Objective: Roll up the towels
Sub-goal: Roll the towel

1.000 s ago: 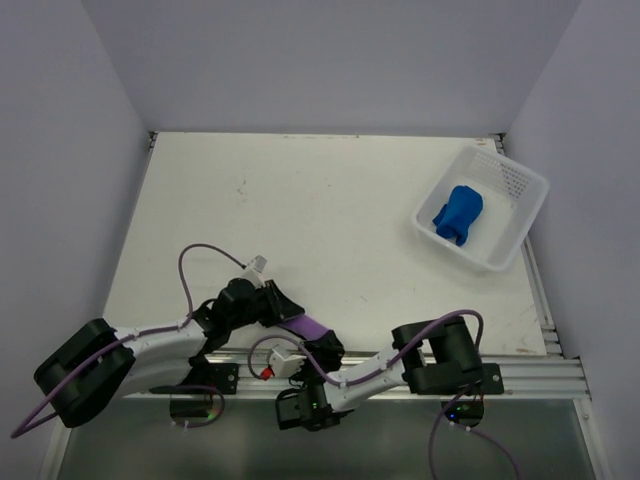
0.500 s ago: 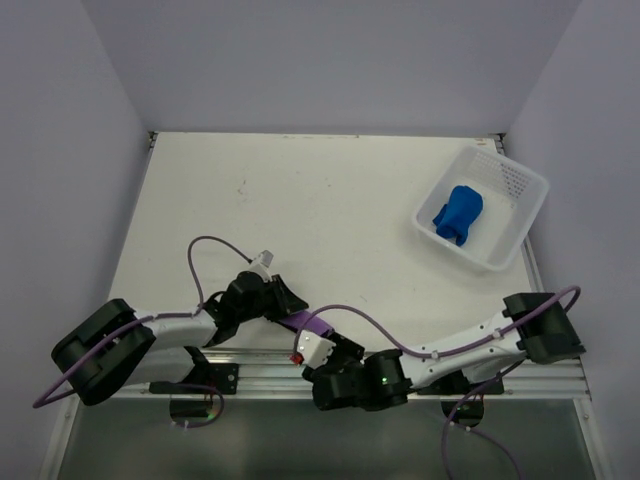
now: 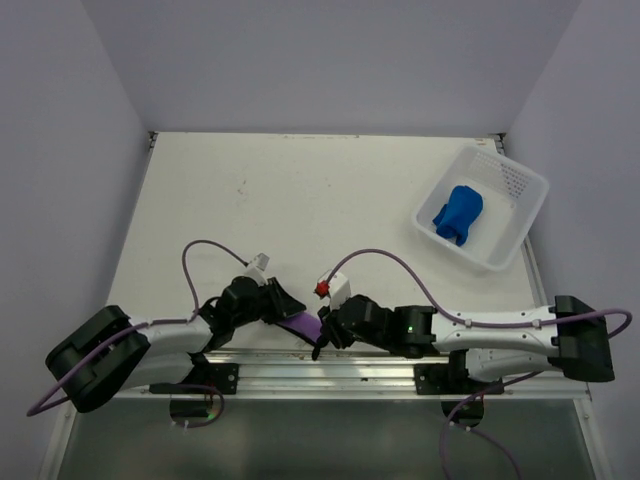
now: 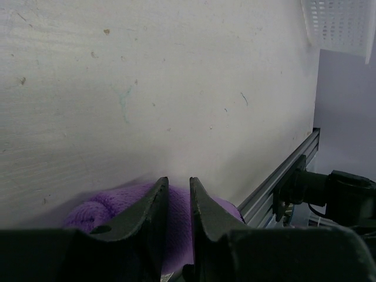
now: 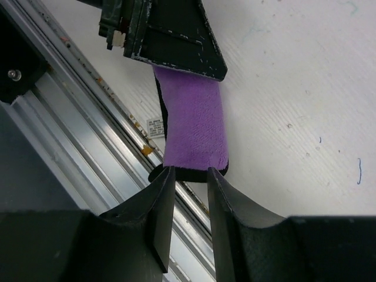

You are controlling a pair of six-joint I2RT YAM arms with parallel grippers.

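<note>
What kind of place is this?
Probably a robot test bench, not a home: two robot arms bolted to a metal rail, a white table boxed in by blank walls, a purple towel, and a basket holding a blue towel.

The white bench [image 3: 300,200] lay open across middle and left; a white perforated plastic basket [image 3: 508,176] blocked the far right; left arm [image 3: 170,335] and right arm [image 3: 490,335] crowded the purple cloth towel [image 3: 303,324].

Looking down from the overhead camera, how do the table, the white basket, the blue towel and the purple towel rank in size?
Largest to smallest:
1. table
2. white basket
3. blue towel
4. purple towel, though only part of it shows, so its last place is unsure.
</note>
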